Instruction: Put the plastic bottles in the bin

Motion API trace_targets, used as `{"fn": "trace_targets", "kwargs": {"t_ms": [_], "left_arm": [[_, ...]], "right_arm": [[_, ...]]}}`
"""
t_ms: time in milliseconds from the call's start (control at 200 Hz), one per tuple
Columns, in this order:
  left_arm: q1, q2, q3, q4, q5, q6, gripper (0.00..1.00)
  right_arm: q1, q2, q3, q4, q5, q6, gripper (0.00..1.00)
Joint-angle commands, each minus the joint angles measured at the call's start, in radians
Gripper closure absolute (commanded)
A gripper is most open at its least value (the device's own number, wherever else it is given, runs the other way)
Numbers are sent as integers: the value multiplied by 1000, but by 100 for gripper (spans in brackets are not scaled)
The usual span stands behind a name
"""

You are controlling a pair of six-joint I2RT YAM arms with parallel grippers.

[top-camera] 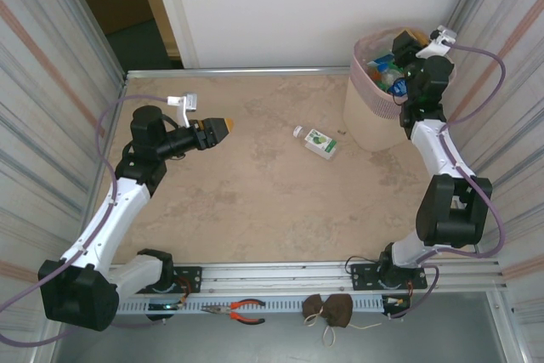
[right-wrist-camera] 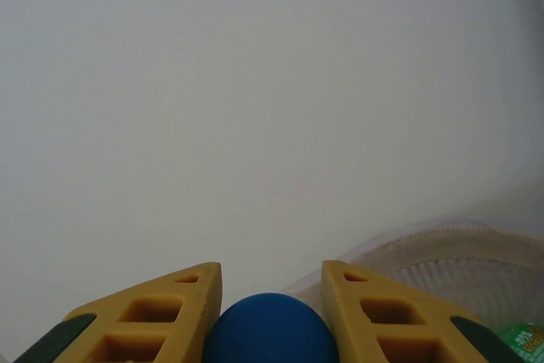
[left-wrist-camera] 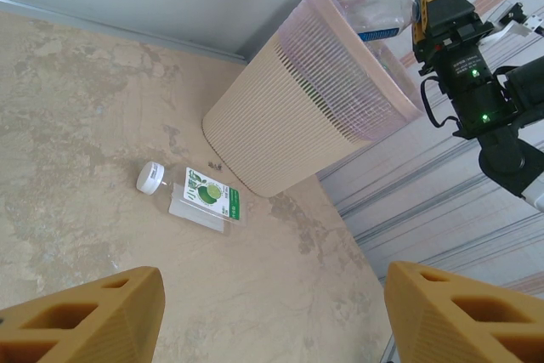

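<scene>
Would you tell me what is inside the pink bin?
Bottles with blue and green parts lie near the top of the bin; anything deeper is hidden beneath them.

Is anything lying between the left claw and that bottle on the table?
Nothing visible does. Bare table lies between the open left gripper and the white-capped bottle, which lies near the bin.

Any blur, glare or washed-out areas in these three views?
Top external: even, soft light and faint shadows, with the lying bottle and bin sharp. Left wrist: tilted framing, the left tool soft at the bottom edge, the lying bottle crisp. Right wrist: featureless pale wall, low contrast; the blue-capped bottle in the right tool is close and soft.
</scene>
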Motion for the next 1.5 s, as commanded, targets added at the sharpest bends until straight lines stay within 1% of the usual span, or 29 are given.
{"fn": "trace_targets", "kwargs": {"t_ms": [0, 135, 220, 281, 416, 486, 626, 742, 822, 982, 1107, 1207, 1383, 1438, 1493], "left_arm": [[7, -11, 21, 4, -1, -17, 31], [7, -13, 20, 6, 2, -17, 31], [7, -16, 18, 9, 0, -19, 31], [7, -17, 13, 16, 0, -23, 31], [6, -16, 6, 29, 2, -35, 31], [6, -16, 3, 36, 2, -35, 31], [2, -5, 4, 46, 6, -39, 31], [-3, 3, 6, 57, 5, -41, 31], [-8, 7, 6, 61, 2, -41, 31], [-14, 15, 5, 61, 2, -37, 31], [-16, 12, 1, 61, 1, -37, 31], [-17, 10, -1, 61, -1, -37, 31], [-17, 11, -1, 59, 1, -36, 31], [-18, 12, -1, 61, 0, -35, 31], [-17, 13, -3, 62, 1, -36, 31]], "right_arm": [[21, 28, -42, 3, -63, -15, 91], [20, 14, -82, 39, -108, -29, 89], [20, -2, -81, 3, -150, -65, 85], [21, -18, -74, -48, -151, -88, 78], [21, -85, -73, -166, -112, -149, 58], [21, -128, -68, -225, -92, -189, 51], [21, -191, -18, -357, -69, -274, 44], [21, -214, 42, -448, -62, -331, 41], [21, -206, 90, -501, -67, -360, 42], [21, -121, 234, -666, -133, -400, 52], [24, -56, 322, -797, -169, -397, 60], [27, -34, 337, -853, -155, -399, 64], [35, 5, 360, -987, -207, -448, 67], [46, 11, 359, -1028, -187, -476, 67], [56, 17, 360, -1071, -138, -511, 67]]}}
